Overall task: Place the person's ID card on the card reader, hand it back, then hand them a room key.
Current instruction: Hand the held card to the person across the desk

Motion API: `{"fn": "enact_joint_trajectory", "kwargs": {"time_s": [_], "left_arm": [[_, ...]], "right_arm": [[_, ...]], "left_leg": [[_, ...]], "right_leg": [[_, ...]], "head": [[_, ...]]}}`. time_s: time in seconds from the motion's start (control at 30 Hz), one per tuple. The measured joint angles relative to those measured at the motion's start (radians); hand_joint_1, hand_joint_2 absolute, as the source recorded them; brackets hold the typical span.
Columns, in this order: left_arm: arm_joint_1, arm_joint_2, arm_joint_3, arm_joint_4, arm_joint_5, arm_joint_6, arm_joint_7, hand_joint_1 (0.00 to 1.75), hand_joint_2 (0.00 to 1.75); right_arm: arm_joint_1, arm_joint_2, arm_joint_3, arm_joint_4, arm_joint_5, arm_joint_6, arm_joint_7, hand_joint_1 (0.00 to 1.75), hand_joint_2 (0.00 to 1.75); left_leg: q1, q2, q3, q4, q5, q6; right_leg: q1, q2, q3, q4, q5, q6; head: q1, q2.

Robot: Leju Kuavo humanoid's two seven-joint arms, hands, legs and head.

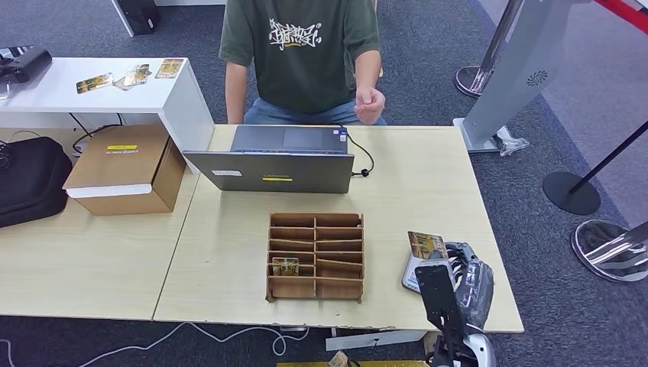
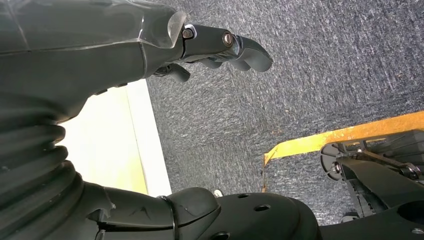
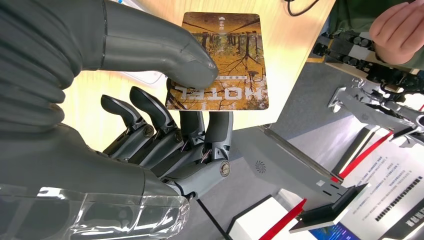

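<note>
- Card [image 3: 220,60] printed "HOTEL" sits pinched between the right hand's [image 3: 165,115] thumb and the fingers [image 3: 150,112] beneath it, above the table's right front corner.
- Left hand [image 2: 165,50] hangs below the table edge over grey carpet, grasping nothing, fingers loosely bent.
- Wooden card rack [image 1: 315,256] stands mid-table with one card [image 1: 285,265] in a left slot.
- Laptop [image 1: 271,160] stands behind the rack.
- Card reader [image 1: 416,271] lies on the table [image 1: 397,199] beside the right hand [image 1: 458,275], partly under it.
- Person [image 1: 302,53] sits behind the table, one hand [image 1: 370,105] raised in a fist.
</note>
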Motion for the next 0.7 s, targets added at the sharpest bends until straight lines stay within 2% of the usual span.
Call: {"fn": "enact_joint_trajectory", "kwargs": {"time_s": [0.47, 0.6, 0.7], "left_arm": [[0.000, 0.000, 0.000, 0.000, -0.003, 0.002, 0.000, 0.00, 1.75], [-0.002, -0.004, 0.000, 0.000, -0.023, 0.017, 0.000, 0.00, 1.75], [-0.005, -0.007, 0.000, 0.000, -0.026, 0.022, 0.000, 0.00, 1.75]], "right_arm": [[-0.002, 0.000, 0.000, 0.001, 0.009, -0.012, -0.010, 1.75, 1.75], [-0.094, 0.000, -0.006, 0.054, 0.056, -0.114, -0.071, 1.75, 1.75], [-0.159, 0.000, -0.015, 0.104, 0.059, -0.128, -0.077, 1.75, 1.75]], "left_leg": [[0.000, 0.000, -0.001, 0.000, 0.000, 0.000], [0.000, 0.003, 0.000, 0.000, 0.000, 0.000], [0.000, 0.002, 0.001, 0.000, 0.001, 0.000]], "right_leg": [[0.000, 0.000, 0.000, 0.000, 0.000, 0.000], [0.000, 0.003, -0.001, 0.000, 0.001, -0.001], [0.000, 0.002, 0.000, 0.000, 0.002, -0.001]], "head": [[0.000, 0.000], [0.000, 0.000], [0.000, 0.000]]}}
